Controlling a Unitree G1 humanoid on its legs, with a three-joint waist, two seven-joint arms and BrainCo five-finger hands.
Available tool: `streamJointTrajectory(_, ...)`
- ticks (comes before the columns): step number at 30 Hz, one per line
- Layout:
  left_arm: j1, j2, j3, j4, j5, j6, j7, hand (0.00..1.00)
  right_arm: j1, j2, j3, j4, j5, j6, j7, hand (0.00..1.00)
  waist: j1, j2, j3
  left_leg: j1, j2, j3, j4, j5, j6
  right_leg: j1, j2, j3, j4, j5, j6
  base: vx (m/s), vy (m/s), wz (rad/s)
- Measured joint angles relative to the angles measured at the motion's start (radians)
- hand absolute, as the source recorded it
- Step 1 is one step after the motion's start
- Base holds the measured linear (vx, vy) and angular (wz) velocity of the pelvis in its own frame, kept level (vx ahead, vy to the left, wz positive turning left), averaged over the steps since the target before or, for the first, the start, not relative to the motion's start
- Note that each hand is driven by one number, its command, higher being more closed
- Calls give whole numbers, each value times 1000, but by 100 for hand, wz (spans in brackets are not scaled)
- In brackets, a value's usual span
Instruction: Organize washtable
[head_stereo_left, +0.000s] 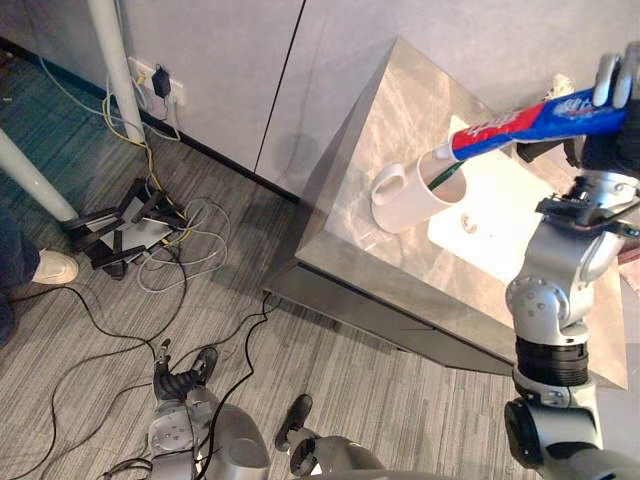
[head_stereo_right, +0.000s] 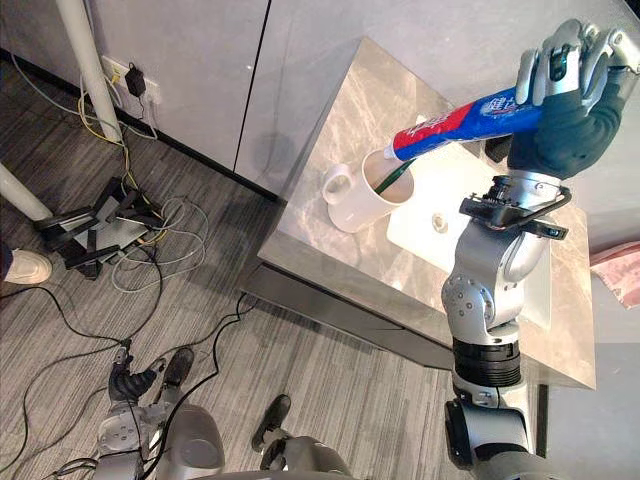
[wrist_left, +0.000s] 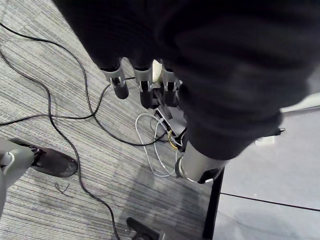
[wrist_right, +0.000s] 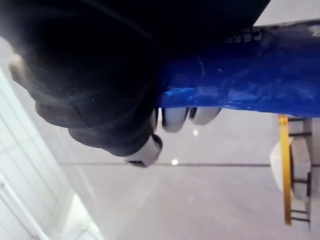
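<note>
Right hand (head_stereo_right: 568, 72) curled round tube (head_stereo_right: 458, 118), cap end at rim of mug (head_stereo_right: 352, 205); mug on washtable (head_stereo_right: 345, 110), 9 o'clock of sink (head_stereo_right: 422, 245). Left hand (wrist_left: 144, 89) fingers relaxed, empty, above floor (wrist_left: 60, 90)

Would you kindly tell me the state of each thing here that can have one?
mug: upright on the washtable, green toothbrush inside.
toothpaste tube: tilted, cap end at the mug's mouth.
right hand: shut on the toothpaste tube.
left hand: open, hanging low above the floor.
</note>
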Motion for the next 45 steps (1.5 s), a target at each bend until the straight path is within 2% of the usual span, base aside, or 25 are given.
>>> streamJointTrajectory(6, 1, 0, -3, -29, 0, 0, 0, 0, 0, 30, 13, 3, 1, 3, 0, 100, 2, 0, 0, -1, 0, -1, -1, 0, 0, 0, 0, 0, 0, 0, 0, 0, 0, 0)
streamJointTrajectory(14, 1, -1, -4, -113, 0, -2, 1, 0, -7, 29, 16, 31, -1, 4, -7, 100, 6, 0, 0, -5, 1, -10, -4, 0, 0, 0, 1, -9, 0, 0, 0, 0, 0, 2)
streamJointTrajectory(17, 2, 0, -5, -117, 0, -2, 1, 0, -33, 25, -5, 71, -1, 5, -31, 100, 9, 0, 0, -7, 2, -15, -4, 4, 5, 0, 2, -12, 0, 1, -2, 0, 0, 4)
streamJointTrajectory(19, 2, 0, -8, -119, 0, -2, 1, 0, -56, 14, -27, 89, -1, 5, -43, 100, 16, 3, 0, -7, 10, -14, -3, 4, 5, -1, 7, -12, 0, 13, -17, 0, 0, -2)
streamJointTrajectory(24, 8, 0, -32, -121, -1, -9, 0, 0, -152, -73, -59, 91, -1, -1, -62, 100, 30, 6, 1, -7, 15, -18, -2, 5, 4, -1, 10, -15, 0, 27, -11, 1, 1, -1)
streamJointTrajectory(27, 8, 0, -54, -121, -3, -10, -1, 0, -175, -92, -57, 91, -4, -3, -70, 100, 37, 6, 1, -9, 15, -22, -2, 4, 5, 0, 10, -17, 1, 31, -12, 9, 11, 3)
streamJointTrajectory(30, 7, 0, -77, -121, -4, -11, -1, 0, -176, -93, -55, 91, -5, -3, -76, 100, 54, 9, 3, -11, 15, -25, -2, 3, 6, -1, 10, -20, 1, 31, -12, 9, 7, 6)
streamJointTrajectory(31, 9, -1, -91, -121, -7, -11, -5, 0, -176, -92, -52, 91, -5, -2, -76, 100, 55, 20, 0, -20, 15, -33, -2, 3, 6, -1, 11, -34, 2, 32, -12, 11, 7, 17)
streamJointTrajectory(34, 12, 0, -90, -121, -22, -12, -12, 0, -175, -92, -43, 91, -5, 0, -76, 100, 61, 25, 1, -20, 16, -33, -1, 3, 6, -1, 16, -44, 2, 32, -12, 6, 0, 5)
streamJointTrajectory(45, 12, 0, -94, -121, -23, -12, -22, 0, -165, -91, -43, 91, -7, 3, -76, 100, 59, 27, 2, -27, 19, -31, 15, -7, 5, -2, 19, -43, 1, 32, -12, 0, 0, 0)
